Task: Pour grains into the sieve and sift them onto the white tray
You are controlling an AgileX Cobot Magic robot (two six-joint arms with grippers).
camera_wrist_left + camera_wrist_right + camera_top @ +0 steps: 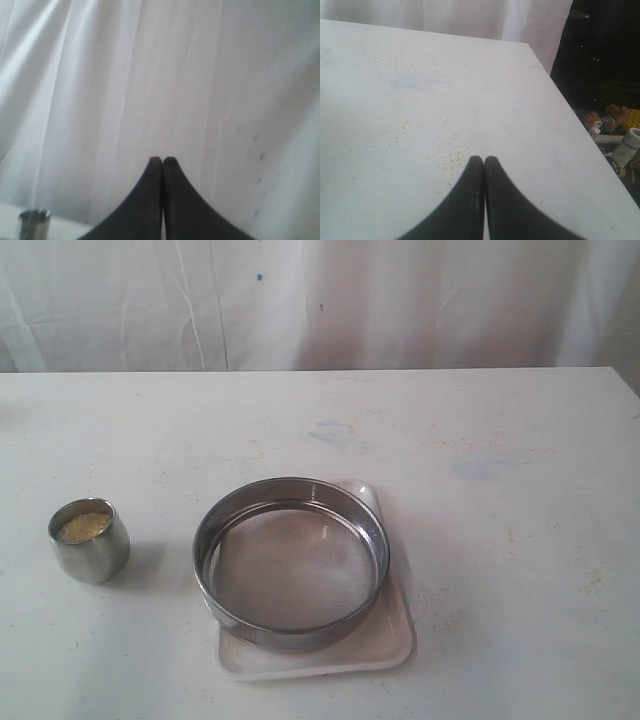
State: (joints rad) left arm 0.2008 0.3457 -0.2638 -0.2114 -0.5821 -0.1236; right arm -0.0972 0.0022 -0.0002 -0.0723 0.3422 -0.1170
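Observation:
A small steel cup (89,540) stands at the table's left, holding golden-yellow grains (84,527). The wide steel sieve (290,562) rests on the white tray (392,640) near the table's front middle; its mesh looks bare. Neither gripper shows in the exterior view. My left gripper (162,160) is shut, empty, facing the white curtain, with the cup (34,223) small at the frame's lower corner. My right gripper (483,160) is shut and empty above bare tabletop.
Stray yellow grains (451,159) speckle the white table (500,440). A white curtain (320,300) hangs behind the far edge. In the right wrist view the table's side edge (570,107) drops off to dark clutter on the floor.

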